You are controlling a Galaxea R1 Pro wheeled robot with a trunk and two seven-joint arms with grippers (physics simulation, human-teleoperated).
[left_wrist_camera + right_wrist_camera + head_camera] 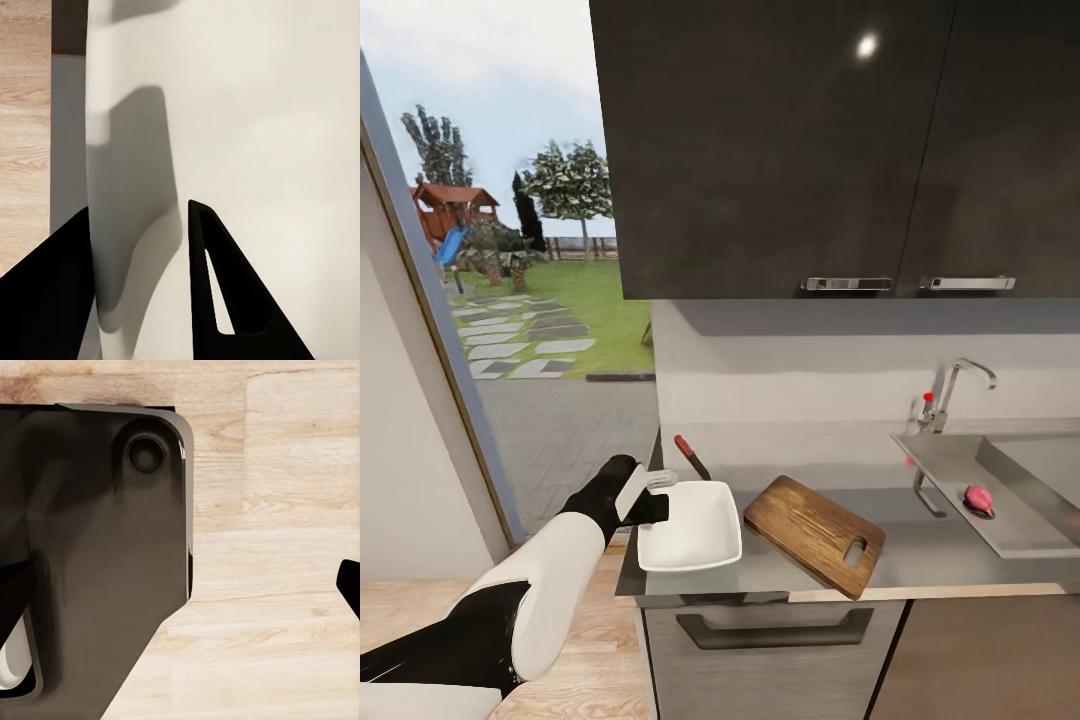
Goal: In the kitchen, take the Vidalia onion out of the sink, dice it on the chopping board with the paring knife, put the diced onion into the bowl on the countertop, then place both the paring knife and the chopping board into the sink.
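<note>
The left hand [656,492] straddles the far-left rim of the bowl [695,530], fingers apart, one inside; beside the bowl lies the chopping board [815,533].

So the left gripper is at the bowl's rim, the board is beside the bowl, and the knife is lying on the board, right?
Not quite. The head view shows the knife lying on the countertop behind the bowl, not on the board. The rest holds: the left gripper is at the bowl's rim, and the board is beside the bowl.
</note>
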